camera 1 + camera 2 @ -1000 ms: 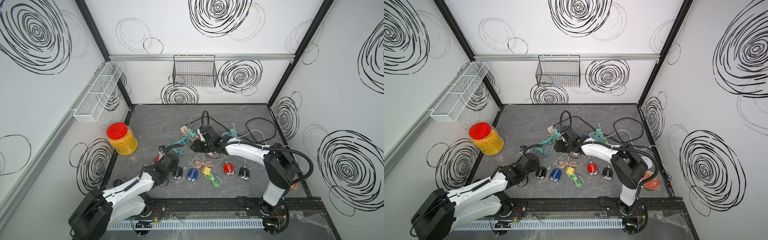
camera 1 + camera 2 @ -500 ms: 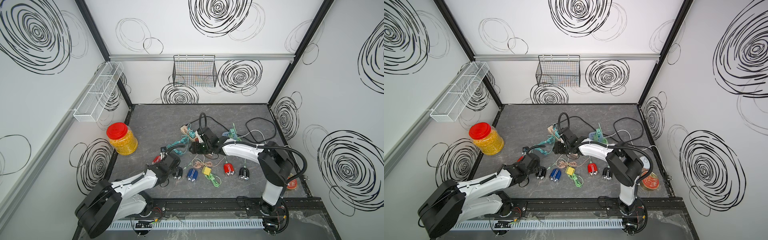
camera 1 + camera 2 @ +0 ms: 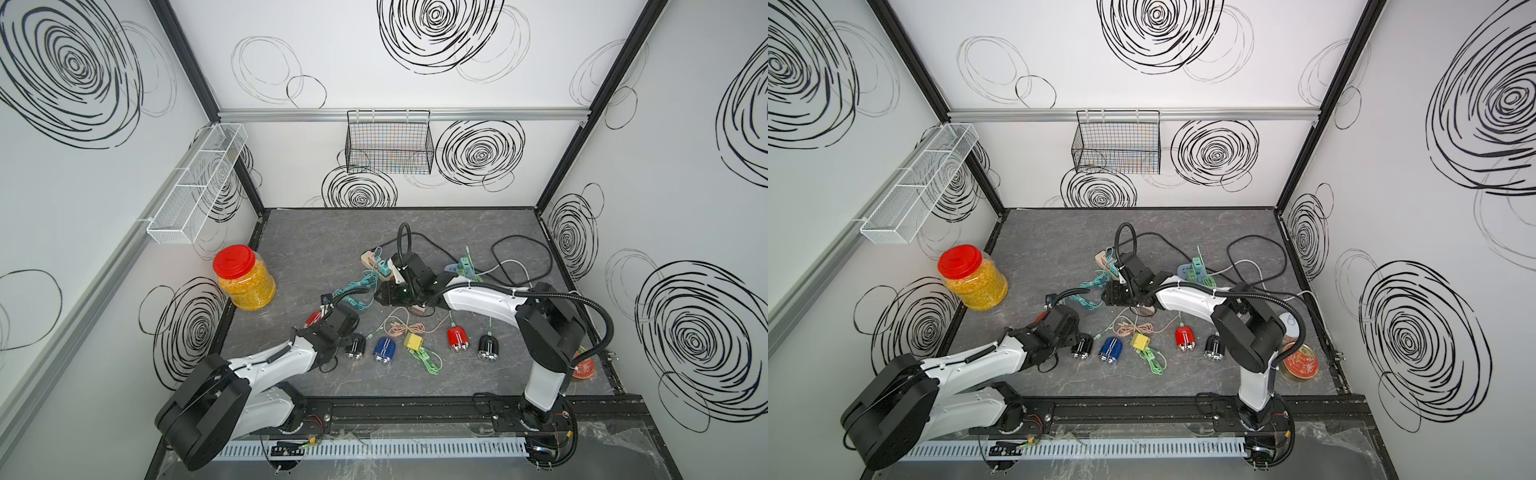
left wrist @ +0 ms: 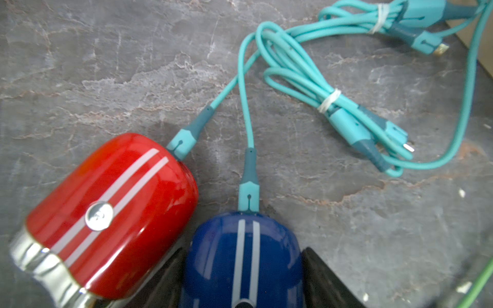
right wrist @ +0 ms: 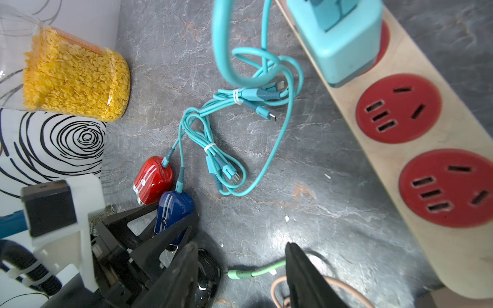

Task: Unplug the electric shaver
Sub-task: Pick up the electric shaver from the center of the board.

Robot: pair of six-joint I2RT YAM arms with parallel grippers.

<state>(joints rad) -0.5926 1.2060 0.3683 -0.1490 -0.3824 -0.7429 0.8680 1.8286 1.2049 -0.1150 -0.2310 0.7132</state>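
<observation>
Left gripper (image 5: 174,213): fingers either side of the blue shaver (image 4: 242,256), which lies on the grey table near the jar (image 5: 77,77). Pinching yet? Can't tell.
Right gripper (image 5: 240,248): jaws apart, empty, hovering by the power strip (image 5: 458,128).
Doing it well: pin the body, draw the teal plug (image 4: 248,192) straight out.
In the way: red shaver (image 4: 112,213) just beside, its plug close; bundled teal cable (image 4: 330,98) just beyond.

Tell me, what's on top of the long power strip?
A teal charger block sits plugged into the beige power strip, hiding most of one red socket and its own prongs. The two red sockets next to it are bare.
</observation>
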